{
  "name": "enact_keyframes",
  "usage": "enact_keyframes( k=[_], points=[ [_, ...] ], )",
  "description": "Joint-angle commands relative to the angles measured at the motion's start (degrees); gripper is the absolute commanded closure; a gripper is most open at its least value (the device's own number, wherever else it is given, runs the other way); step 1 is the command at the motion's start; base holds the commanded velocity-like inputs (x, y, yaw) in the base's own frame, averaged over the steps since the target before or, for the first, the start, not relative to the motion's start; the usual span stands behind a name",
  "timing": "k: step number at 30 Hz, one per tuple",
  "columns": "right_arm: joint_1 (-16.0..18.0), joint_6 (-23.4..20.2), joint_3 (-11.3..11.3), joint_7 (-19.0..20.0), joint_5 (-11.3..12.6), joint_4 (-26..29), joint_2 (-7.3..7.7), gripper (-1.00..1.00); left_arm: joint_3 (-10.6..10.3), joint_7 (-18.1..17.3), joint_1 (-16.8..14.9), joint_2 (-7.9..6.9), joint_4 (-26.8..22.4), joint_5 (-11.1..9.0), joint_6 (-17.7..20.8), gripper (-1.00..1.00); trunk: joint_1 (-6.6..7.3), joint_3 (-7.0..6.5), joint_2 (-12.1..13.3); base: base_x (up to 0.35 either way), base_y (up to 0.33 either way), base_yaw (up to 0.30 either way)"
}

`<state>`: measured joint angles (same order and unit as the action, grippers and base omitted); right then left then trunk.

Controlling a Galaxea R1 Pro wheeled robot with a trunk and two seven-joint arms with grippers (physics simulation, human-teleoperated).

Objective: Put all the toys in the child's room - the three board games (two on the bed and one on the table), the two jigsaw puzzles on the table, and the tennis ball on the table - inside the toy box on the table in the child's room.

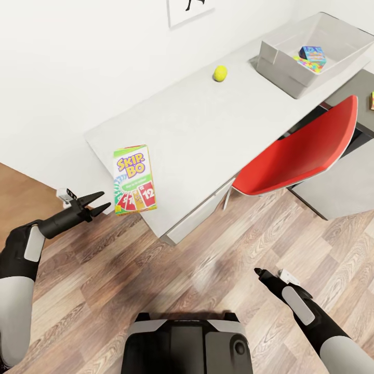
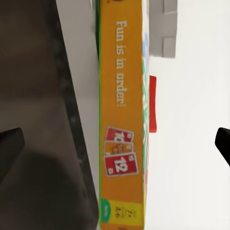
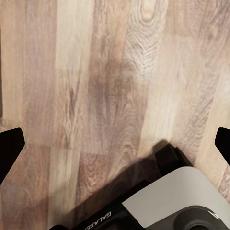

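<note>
Looming at bottom centre of the head view, nearest the lens: grey-and-black robot base (image 1: 187,343), standing on wood floor (image 1: 208,270).

Stretching from left of centre to the upper right: table (image 1: 197,130), pale grey top, standing against a white wall. Tucking partly under its edge at right of centre: red chair (image 1: 301,150).

Sitting at the upper right on the tabletop: toy box (image 1: 275,65), light grey and lidless, already holding a small blue board game (image 1: 312,53) and a multicoloured jigsaw puzzle (image 1: 307,64) beside it. Peeking in at the right edge on a darker, lower surface: a bright sliver (image 1: 372,100), too cropped to identify.

Lying flat at left of centre, overhanging the table's near corner: Skip-Bo box (image 1: 134,179), likely left there within easy reach for a side grasp.

Resting alone on the tabletop at upper centre, well apart from the toy box: tennis ball (image 1: 220,73).

Hovering just beside the Skip-Bo box's lower left edge: left gripper (image 1: 105,201), fingers spread wide and, in the left wrist view, looking along the box's orange side, seemingly lining up to close across its thickness.

Hanging low at lower right over bare floor: right gripper (image 1: 261,274), fingers spread apart in its wrist view, holding nothing, apparently parked out of the way.
</note>
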<state>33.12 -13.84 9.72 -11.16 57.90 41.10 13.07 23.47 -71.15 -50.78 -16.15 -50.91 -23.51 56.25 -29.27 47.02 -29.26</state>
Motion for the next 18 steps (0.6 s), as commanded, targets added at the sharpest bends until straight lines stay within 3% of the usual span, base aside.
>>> enact_keyframes(
  k=[1,18],
  points=[
    [0.0,0.0,0.3,-0.5,0.5,0.1,0.11,-1.00,0.0,0.0,0.0,0.03,0.0,-0.1,0.4,-1.00,-0.02,0.05,-0.1,0.000,0.000,0.000],
    [0.0,-0.1,0.3,-0.4,0.5,0.1,0.18,-1.00,0.0,0.7,0.2,0.84,3.0,-0.1,0.6,-1.00,-0.46,0.41,-0.9,0.000,0.000,0.000]
  ],
)
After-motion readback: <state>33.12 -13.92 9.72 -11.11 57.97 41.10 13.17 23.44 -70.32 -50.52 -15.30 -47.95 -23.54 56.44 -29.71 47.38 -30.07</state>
